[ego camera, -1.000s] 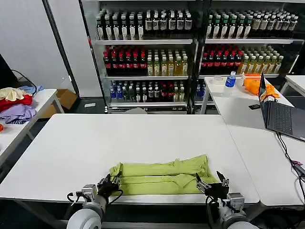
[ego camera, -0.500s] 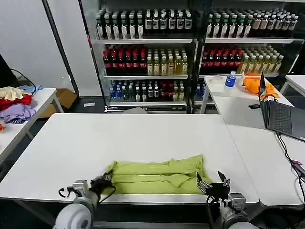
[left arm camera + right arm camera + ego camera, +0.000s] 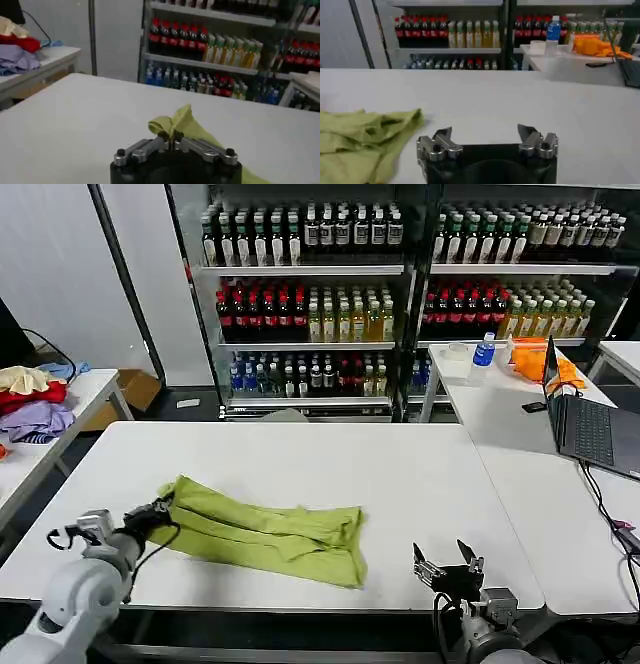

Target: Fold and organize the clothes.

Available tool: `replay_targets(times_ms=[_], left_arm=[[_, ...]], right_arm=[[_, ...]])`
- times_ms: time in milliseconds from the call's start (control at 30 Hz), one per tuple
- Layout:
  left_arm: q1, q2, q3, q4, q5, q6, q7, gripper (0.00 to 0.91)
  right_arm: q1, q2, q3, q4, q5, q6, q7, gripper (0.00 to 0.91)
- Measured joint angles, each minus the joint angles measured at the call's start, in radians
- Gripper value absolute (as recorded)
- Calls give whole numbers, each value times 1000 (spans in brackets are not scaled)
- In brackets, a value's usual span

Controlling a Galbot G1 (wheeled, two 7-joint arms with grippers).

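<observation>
We found the lime T-shirt (image 3: 265,534) lying rumpled on the white worktop (image 3: 300,459), a long loose band stretching from near the left front edge toward the middle, its right end doubled over into a thicker lump. The left tool (image 3: 157,512) had its fingers pinched shut on the shirt's left end — in the left wrist view a peaked tuft of green fabric (image 3: 177,122) stood up just beyond the closed fingertips. The right tool (image 3: 446,568) sat low at the front edge of the worktop, jaws spread wide and holding nothing, well apart from the cloth; in the right wrist view the shirt's near end (image 3: 367,135) lay off to one side of its open fingers.

We judged the step in hand to be dragging the shirt sideways by one end to lay it out for the next fold. To do it well, we would have kept the pull low and parallel to the worktop so the fabric slid rather than lifted and twisted, and gone slowly enough that the bunched right end could trail out flat. The grip looked small — only a pinch of hem, as far as we could tell — so a sharp tug risked slipping it free. We thought the right tool would be needed at the far end to smooth the lump.
</observation>
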Motion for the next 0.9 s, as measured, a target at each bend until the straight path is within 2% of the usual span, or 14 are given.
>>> replay_targets(times_ms=[167,367,600,900], left_arm=[[5,1,-8,-50,-126,19,-14,40],[3,-40,12,-133,-279,20,-29,40],[-21,-117,90,-176,-365,9,-44,40],[-66,-232,217,-164,-371,-3,-66,40]], right_arm=[[-8,1,-1,7,-2,1,0,907],[-14,-1,-1,10,-4,5,-2,907],[-11,-3,-2,7,-4,9,-3,907],[-1,0,-14,8,-2,12,-4,907]])
